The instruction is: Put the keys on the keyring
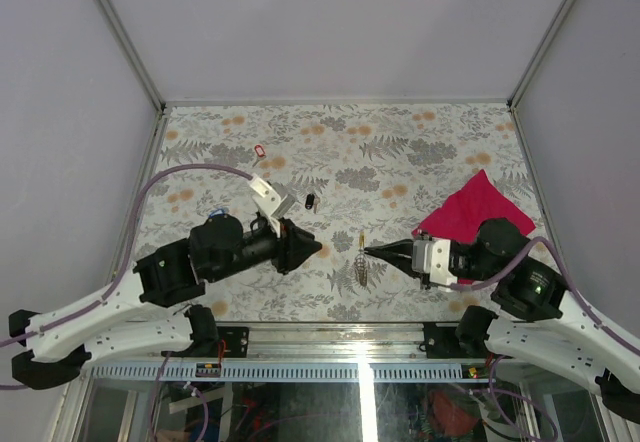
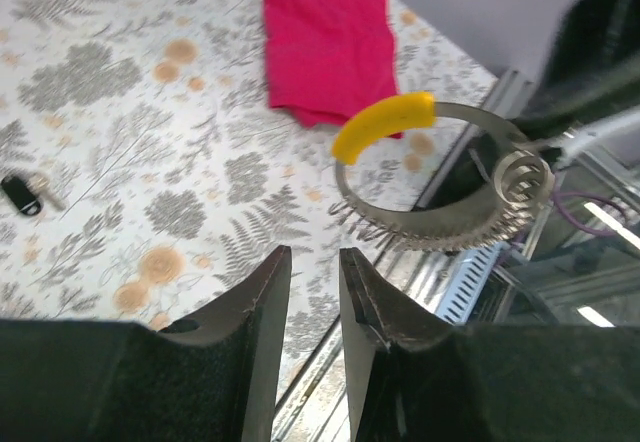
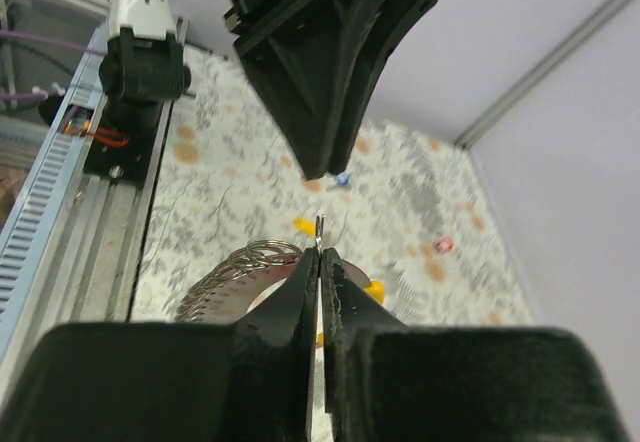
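Right wrist view shows the right hand [image 3: 320, 262] pinched shut on the thin wire of the keyring [image 3: 243, 265], holding it up off the worktop [image 3: 215, 187]. The left hand [image 2: 313, 257] hangs just short of the ring, fingers a narrow gap apart with nothing between them. Farther out a black key [image 1: 310, 201] and a red key [image 1: 260, 150] lie on the worktop, well apart from the magenta cloth [image 1: 470, 207].
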